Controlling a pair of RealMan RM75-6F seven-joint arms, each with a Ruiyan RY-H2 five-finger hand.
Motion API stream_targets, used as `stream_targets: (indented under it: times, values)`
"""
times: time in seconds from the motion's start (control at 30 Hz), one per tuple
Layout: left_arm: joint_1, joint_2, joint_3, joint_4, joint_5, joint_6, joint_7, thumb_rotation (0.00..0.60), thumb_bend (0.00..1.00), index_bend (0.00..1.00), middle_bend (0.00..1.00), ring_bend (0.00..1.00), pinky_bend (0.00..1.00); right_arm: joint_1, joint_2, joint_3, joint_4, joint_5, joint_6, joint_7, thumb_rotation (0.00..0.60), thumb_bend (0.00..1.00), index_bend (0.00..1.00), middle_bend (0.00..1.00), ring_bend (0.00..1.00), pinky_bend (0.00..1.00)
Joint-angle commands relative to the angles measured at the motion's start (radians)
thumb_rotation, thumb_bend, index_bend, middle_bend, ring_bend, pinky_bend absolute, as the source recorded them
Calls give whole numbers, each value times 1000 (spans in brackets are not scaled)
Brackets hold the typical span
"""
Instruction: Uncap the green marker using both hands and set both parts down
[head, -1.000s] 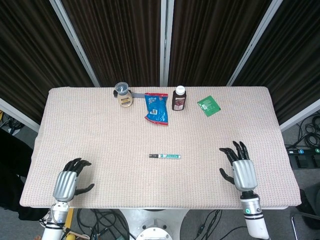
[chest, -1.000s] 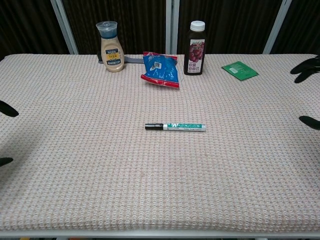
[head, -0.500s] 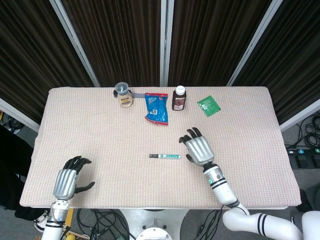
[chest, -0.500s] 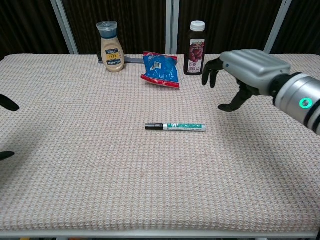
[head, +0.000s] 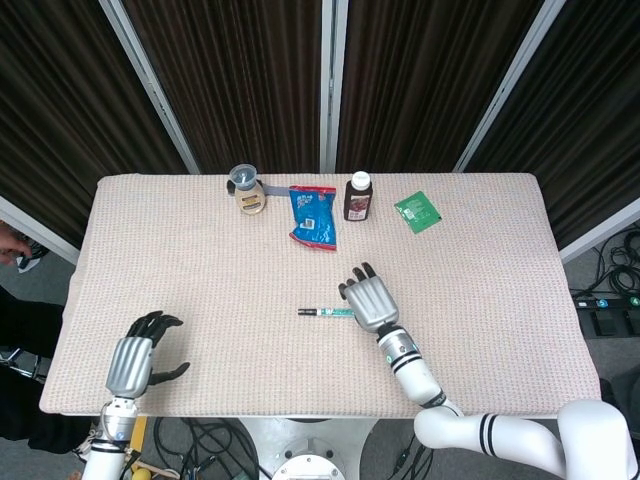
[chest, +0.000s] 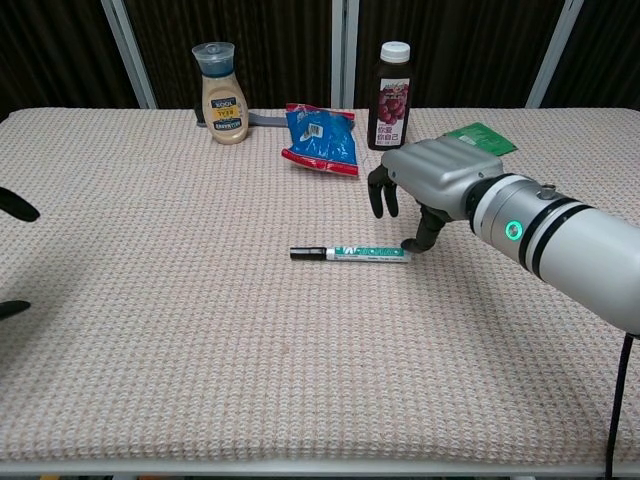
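Observation:
The green marker (head: 325, 312) (chest: 350, 254) lies flat at the middle of the table, black cap end pointing left, green and white barrel to the right. My right hand (head: 368, 300) (chest: 425, 180) hovers over the marker's right end with its fingers apart and holds nothing. In the chest view its thumb tip comes down right beside the barrel's end; I cannot tell if it touches. My left hand (head: 135, 360) rests near the front left corner, fingers spread and empty, far from the marker. Only its dark fingertips (chest: 15, 205) show at the chest view's left edge.
Along the back edge stand a dressing bottle (head: 246, 190) (chest: 223, 80), a blue snack bag (head: 314, 216) (chest: 320, 138), a dark juice bottle (head: 358, 197) (chest: 391, 82) and a flat green packet (head: 417, 211) (chest: 480, 139). A woven beige cloth (head: 200, 270) covers the table.
My right hand has swung from the front right of the table leftward to the marker's right end and lowered toward it. The marker and the left hand have stayed put.

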Motion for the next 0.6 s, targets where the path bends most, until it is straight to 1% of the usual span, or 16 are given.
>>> stream_targets:
  times: [0.03,0.6]
  values:
    - [-1,0,0,4,0,0,-5,600,98,302,282,158,199,19,-17,-15,9,43,9,-26,600,136,447,433,173,136]
    - [-1,-3,3,17,-4,0,-19,600,98,302,282,157,199,63,-60,-49,65,92,43,-9,600,149,477,454,179,137]
